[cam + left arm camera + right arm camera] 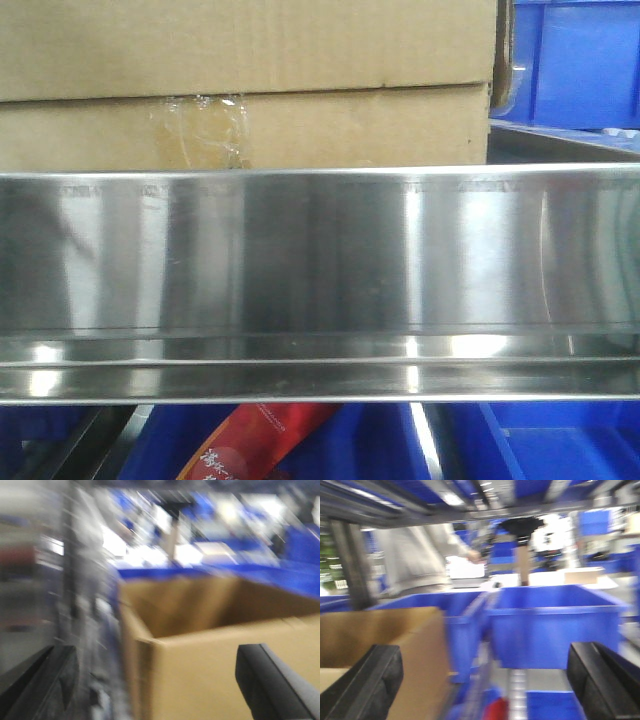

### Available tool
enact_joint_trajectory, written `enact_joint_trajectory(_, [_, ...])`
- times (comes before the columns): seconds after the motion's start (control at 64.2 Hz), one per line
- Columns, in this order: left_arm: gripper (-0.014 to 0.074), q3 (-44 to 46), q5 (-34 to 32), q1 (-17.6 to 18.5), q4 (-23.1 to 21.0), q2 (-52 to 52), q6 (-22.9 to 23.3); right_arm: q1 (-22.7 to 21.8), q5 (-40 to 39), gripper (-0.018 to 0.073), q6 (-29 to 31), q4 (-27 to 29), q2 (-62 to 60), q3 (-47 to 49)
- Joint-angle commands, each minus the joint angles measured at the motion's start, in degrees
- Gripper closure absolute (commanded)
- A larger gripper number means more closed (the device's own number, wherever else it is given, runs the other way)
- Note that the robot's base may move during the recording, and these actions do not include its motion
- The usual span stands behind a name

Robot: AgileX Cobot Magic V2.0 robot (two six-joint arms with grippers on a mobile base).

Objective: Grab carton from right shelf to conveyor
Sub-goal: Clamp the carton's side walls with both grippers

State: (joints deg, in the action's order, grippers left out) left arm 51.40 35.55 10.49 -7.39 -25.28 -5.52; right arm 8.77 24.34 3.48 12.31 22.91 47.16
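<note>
The carton sits on the right shelf, at the left of the front view, its near face tucked just behind the shiny front rail. The rail hides the box's lower part and likely stops it sliding off the near side. A taped seam shows low on that face. A blue bin stands just beside the carton's right edge. Below the rail lie more blue bins and a red packet.

The left end effector has its 2 fingers spread wide and grips nothing. Its view is blurred, but the carton's open top and near left corner fill the space ahead. The right end effector is likewise spread and empty, with the carton's right wall to its left and another blue bin straight ahead. This looks like the approach, each arm taking 1 side of the box.

Room is tight. The right arm must fit between carton and bin, and the box will probably have to rise over the rail before coming near. A person stands far behind the rack. The conveyor shows in no view.
</note>
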Motion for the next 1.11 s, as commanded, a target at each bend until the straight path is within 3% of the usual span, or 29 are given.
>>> enact_joint_trajectory(0.0, [0.0057,4.1,2.6,4.0,-2.1,-4.4,-1.8,3.6,1.3,-0.001,0.6,2.1,3.5,3.6])
enact_joint_trajectory(0.125, [0.0057,11.6,5.1,8.1,-2.4,-12.6,-1.8,10.4,3.9,-0.001,0.6,2.3,10.7,10.5])
enact_joint_trajectory(0.342, [0.0057,28.2,16.5,8.7,-2.0,-28.0,-1.6,17.9,13.5,-0.001,0.6,2.3,26.8,26.4])
enact_joint_trajectory(0.405, [0.0057,32.4,18.5,8.7,-0.6,-32.3,1.3,18.3,16.9,-0.001,0.6,2.3,31.9,31.3])
enact_joint_trajectory(0.482, [0.0057,37.2,21.8,8.7,4.3,-36.7,7.2,18.3,22.4,-0.001,0.6,1.9,38.5,37.8])
enact_joint_trajectory(0.576, [0.0057,42.8,26.9,8.7,11.9,-41.9,14.2,18.3,30.5,-0.001,-3.5,-2.0,46.2,46.8])
enact_joint_trajectory(0.669, [0.0057,47.1,30.2,8.7,15.4,-46.3,18.2,18.3,37.7,-0.001,-7.5,-7.2,52.7,54.9])
enact_joint_trajectory(0.809, [0.0057,51.7,31.6,7.4,15.6,-51.8,19.6,18.3,45.4,-0.001,-9.8,-11.2,60.7,63.7])
enact_joint_trajectory(1.089, [0.0057,54.6,34.0,1.8,15.6,-59.9,19.6,18.3,45.5,-0.001,-9.9,-11.2,69.8,68.1])
